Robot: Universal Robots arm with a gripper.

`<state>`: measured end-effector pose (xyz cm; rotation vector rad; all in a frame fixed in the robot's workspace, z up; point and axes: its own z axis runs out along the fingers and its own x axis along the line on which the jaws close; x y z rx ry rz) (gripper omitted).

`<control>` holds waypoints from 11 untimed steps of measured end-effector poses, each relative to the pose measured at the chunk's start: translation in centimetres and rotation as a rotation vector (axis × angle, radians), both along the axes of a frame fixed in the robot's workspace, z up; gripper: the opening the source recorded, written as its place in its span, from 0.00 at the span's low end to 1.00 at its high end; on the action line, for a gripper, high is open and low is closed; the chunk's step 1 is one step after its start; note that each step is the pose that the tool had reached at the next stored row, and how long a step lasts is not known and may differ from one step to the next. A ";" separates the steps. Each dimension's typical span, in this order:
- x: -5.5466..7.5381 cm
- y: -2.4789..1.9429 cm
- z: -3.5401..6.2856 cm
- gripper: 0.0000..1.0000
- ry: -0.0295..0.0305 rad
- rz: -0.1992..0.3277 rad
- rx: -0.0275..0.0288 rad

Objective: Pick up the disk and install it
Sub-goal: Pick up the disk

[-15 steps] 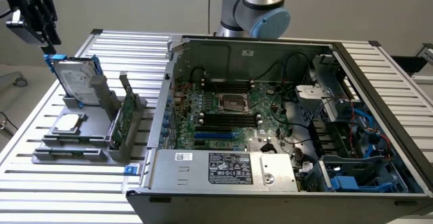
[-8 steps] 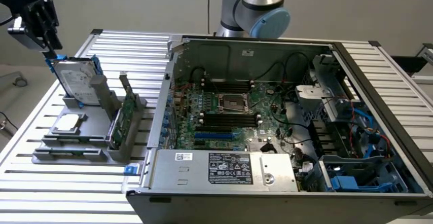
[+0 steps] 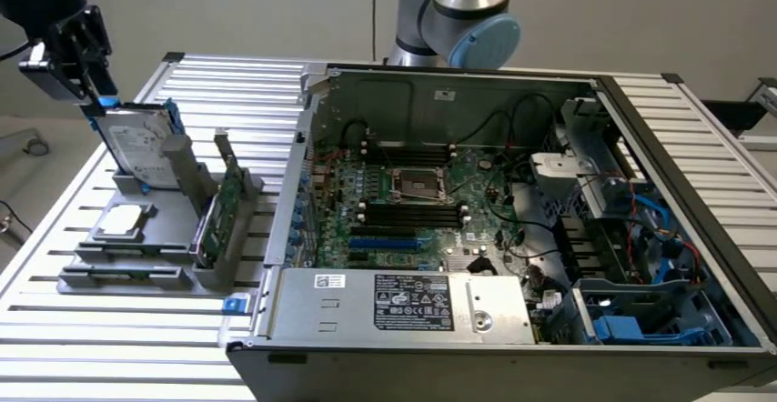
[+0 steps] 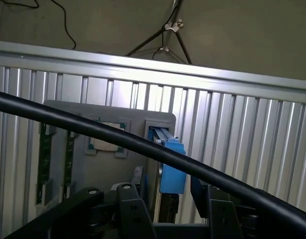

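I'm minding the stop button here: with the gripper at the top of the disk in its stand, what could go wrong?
The gripper meets the disk at one top corner, so an off-centre lift could tilt it and jam it in the grey stand. The upright green card stands close beside; a swinging disk might strike it. The black cable across the wrist view could snag.

Matt silver metal disk [image 3: 131, 147] (blue plastic rails [image 3: 171, 118])
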<state>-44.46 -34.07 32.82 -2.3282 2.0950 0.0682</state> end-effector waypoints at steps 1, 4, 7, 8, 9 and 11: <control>0.0 0.00 -0.18 0.51 0.0000 -0.004 0.0000; 0.0 0.04 -0.74 0.51 -0.0001 -0.020 0.0001; 0.0 0.08 -1.27 0.51 0.0001 -0.035 0.0000; 0.0 0.10 -1.46 0.51 0.0000 -0.039 0.0000; 0.0 0.11 -1.64 0.51 0.0001 -0.043 0.0000; 0.0 0.15 -2.00 0.51 0.0000 -0.050 0.0000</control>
